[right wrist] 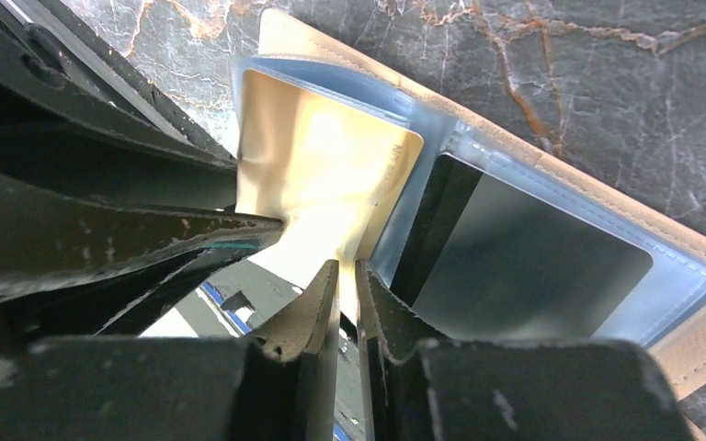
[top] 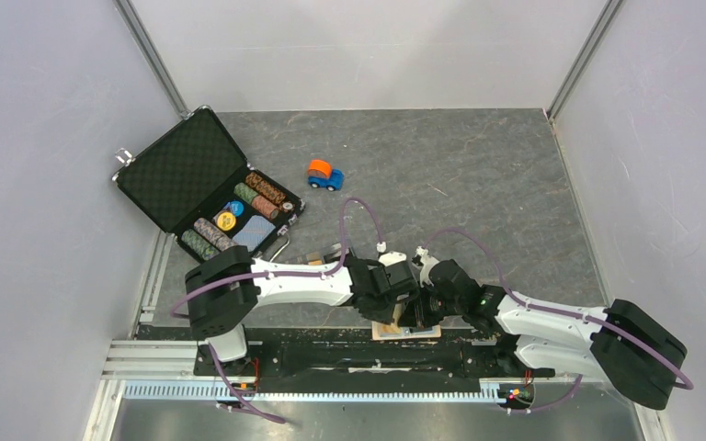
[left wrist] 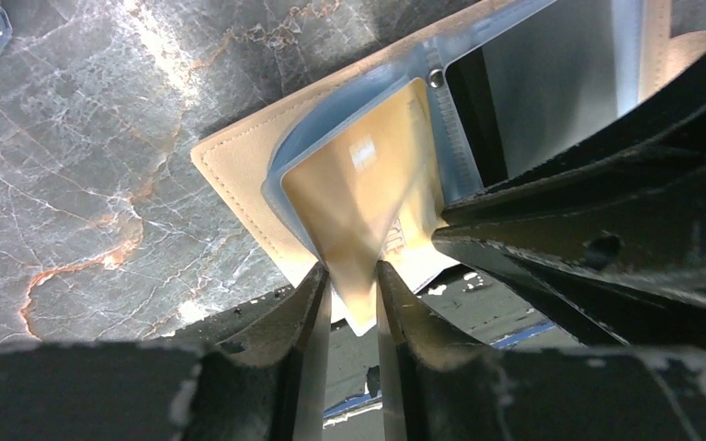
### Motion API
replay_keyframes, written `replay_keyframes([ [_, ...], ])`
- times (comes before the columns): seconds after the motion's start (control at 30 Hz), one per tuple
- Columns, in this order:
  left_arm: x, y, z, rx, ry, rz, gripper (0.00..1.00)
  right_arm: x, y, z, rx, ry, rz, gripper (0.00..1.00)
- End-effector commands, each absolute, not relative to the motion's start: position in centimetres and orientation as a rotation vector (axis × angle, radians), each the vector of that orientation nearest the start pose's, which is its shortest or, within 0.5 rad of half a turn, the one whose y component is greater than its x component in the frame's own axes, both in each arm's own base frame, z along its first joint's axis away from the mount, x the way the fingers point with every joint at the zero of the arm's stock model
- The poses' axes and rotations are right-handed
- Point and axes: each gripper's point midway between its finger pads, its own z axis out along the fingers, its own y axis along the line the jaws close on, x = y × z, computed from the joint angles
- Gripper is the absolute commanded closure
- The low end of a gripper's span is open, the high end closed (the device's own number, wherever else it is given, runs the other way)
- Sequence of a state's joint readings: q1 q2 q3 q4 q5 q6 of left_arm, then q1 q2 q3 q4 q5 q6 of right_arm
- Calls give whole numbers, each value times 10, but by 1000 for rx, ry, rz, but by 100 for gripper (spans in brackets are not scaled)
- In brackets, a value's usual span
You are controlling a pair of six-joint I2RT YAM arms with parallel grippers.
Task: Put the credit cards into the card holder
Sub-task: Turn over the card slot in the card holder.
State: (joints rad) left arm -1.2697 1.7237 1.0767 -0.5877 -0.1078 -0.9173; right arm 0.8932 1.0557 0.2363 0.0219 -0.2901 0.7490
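I hold the gold credit card point(left wrist: 358, 184) clamped in the right tool point(right wrist: 347, 276), to steer it squarely. It sits partway in a clear sleeve point(left wrist: 278, 179) of the open card holder point(left wrist: 234, 170).

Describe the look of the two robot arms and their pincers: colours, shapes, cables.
The left arm and right arm have slim white links between bulky black joint housings. Thin purple cables loop along both. The left pincer and right pincer have black tapered fingers with pale scuffed edges.
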Motion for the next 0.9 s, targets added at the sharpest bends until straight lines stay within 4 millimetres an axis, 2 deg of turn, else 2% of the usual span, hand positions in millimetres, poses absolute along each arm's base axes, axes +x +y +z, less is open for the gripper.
replay_keyframes([
  [0.0,96,-377,63,459,2726,-586,72,94,239,18,-377,2593,1023,87],
  [0.07,95,-379,65,468,2726,-594,67,95,241,21,-381,2584,1033,86],
  [0.13,95,-379,64,472,2730,-596,59,96,243,24,-381,2574,1042,87],
  [0.2,94,-381,64,481,2733,-603,56,97,245,27,-382,2561,1050,86],
  [0.37,95,-378,60,481,2741,-567,70,101,249,37,-382,2530,1069,86],
  [0.47,98,-370,55,479,2751,-496,94,106,254,49,-387,2490,1084,84],
  [0.5,99,-367,54,476,2754,-469,98,106,252,49,-385,2500,1067,84],
  [0.63,108,-354,55,463,2754,-393,98,116,249,63,-375,2462,1016,80],
  [0.77,118,-338,64,446,2741,-311,98,124,243,72,-342,2427,969,71],
  [0.87,122,-336,71,459,2734,-276,97,128,238,74,-317,2417,938,68],
])
